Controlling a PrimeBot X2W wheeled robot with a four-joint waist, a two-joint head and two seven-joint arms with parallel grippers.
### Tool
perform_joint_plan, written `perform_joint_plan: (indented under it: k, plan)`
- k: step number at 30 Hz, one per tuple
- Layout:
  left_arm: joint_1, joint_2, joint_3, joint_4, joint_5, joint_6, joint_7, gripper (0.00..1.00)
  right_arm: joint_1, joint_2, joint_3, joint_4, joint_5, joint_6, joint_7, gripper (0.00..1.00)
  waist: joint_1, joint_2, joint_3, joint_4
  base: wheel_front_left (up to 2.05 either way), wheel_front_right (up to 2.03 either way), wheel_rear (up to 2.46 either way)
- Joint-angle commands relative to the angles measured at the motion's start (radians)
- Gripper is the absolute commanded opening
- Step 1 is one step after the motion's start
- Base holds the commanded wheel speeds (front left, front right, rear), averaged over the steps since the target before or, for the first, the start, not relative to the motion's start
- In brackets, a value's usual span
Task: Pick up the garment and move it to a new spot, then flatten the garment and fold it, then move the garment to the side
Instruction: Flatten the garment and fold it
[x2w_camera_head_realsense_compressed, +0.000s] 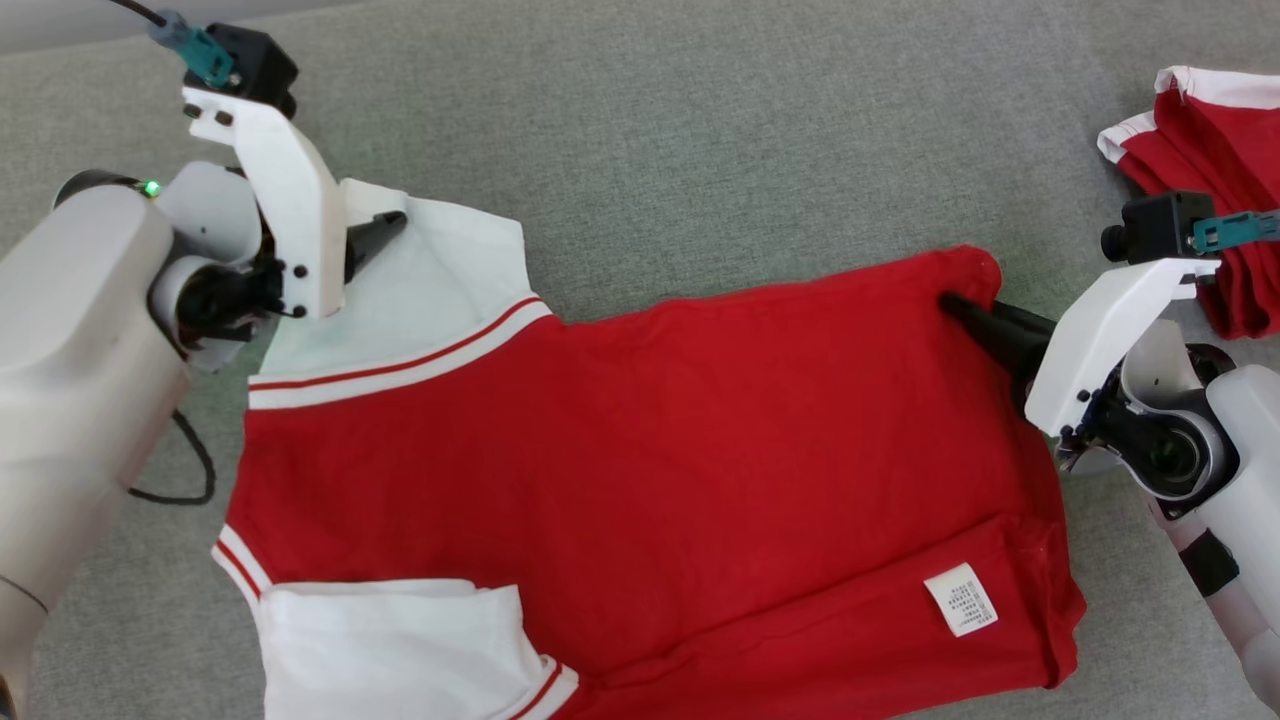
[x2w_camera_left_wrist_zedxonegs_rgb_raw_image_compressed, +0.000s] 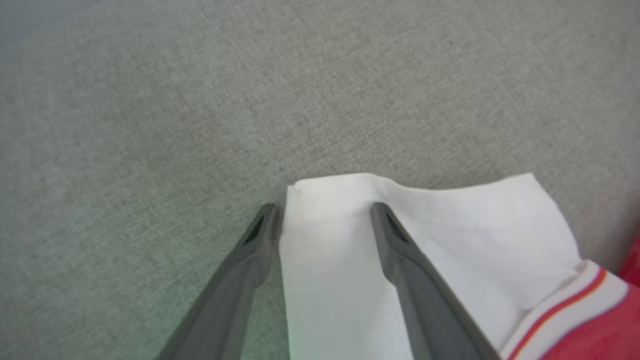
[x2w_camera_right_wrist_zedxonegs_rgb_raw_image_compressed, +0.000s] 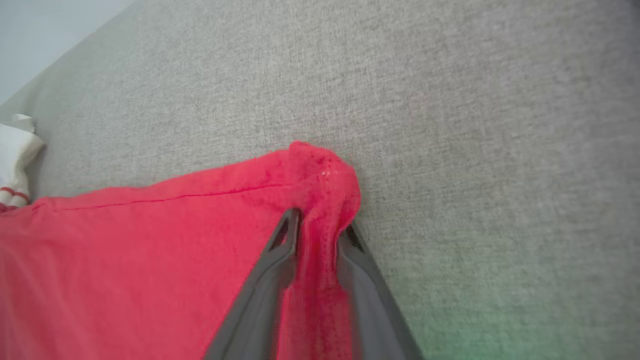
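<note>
A red garment with white sleeves and striped trim lies spread on the grey cloth surface. My left gripper is at the far white sleeve. In the left wrist view the left gripper is open, one finger beside the sleeve edge and the other over the white cloth. My right gripper is at the garment's far right corner. In the right wrist view the right gripper is closing on a bunched corner of the red cloth.
A second red and white garment lies crumpled at the far right. A black cable loops beside my left arm. A white care label shows on the near right part of the garment.
</note>
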Motion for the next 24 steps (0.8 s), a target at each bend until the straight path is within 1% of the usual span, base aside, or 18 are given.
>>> perform_joint_plan:
  k: [1, 2, 3, 6, 9, 12, 18, 24]
  plan:
    - [0.010, -0.009, -0.026, 0.009, -0.012, -0.001, 0.016, 0.46, 0.032, 0.011, 0.042, 0.025, 0.008, -0.002, 0.005, 0.15, -0.0001, 0.0000, 0.002, 0.000, 0.00, 0.00, 0.00]
    - [0.004, -0.006, -0.032, 0.013, -0.009, -0.001, 0.008, 0.07, 0.028, 0.008, 0.048, 0.028, 0.011, -0.002, -0.006, 0.00, -0.0001, 0.0000, 0.002, 0.000, 0.00, 0.00, 0.00]
    - [-0.002, -0.003, -0.038, 0.019, -0.007, -0.001, 0.000, 0.00, 0.026, 0.005, 0.053, 0.030, 0.011, -0.002, -0.016, 0.00, -0.0001, 0.0000, 0.002, 0.000, 0.00, 0.00, 0.00]
    - [-0.019, 0.007, -0.053, 0.029, -0.007, 0.000, -0.026, 0.00, 0.014, -0.002, 0.056, 0.028, 0.020, -0.002, -0.078, 0.00, -0.0001, 0.0000, -0.007, 0.006, 0.00, 0.00, 0.00]
    - [-0.026, 0.011, -0.060, 0.046, -0.011, 0.000, -0.071, 0.00, -0.006, -0.012, 0.038, 0.035, 0.019, -0.002, -0.191, 0.00, -0.0001, 0.0000, -0.024, 0.014, 0.00, 0.00, 0.00]
    - [-0.014, 0.013, -0.076, 0.056, -0.021, 0.000, -0.100, 0.00, -0.005, -0.009, 0.035, 0.060, 0.030, -0.002, -0.267, 0.00, -0.0001, 0.0000, -0.050, 0.026, 0.00, 0.00, 0.00]
    - [0.011, 0.036, -0.118, 0.033, -0.050, 0.000, -0.133, 0.00, 0.017, -0.014, 0.036, 0.143, 0.048, -0.002, -0.342, 0.00, -0.0001, 0.0000, -0.120, 0.053, 0.00, 0.00, 0.00]
    - [0.037, 0.049, -0.153, -0.011, -0.103, 0.000, -0.138, 0.00, 0.047, -0.013, 0.059, 0.183, 0.071, -0.002, -0.358, 0.00, -0.0001, 0.0000, -0.192, 0.082, 0.00, 0.00, 0.00]
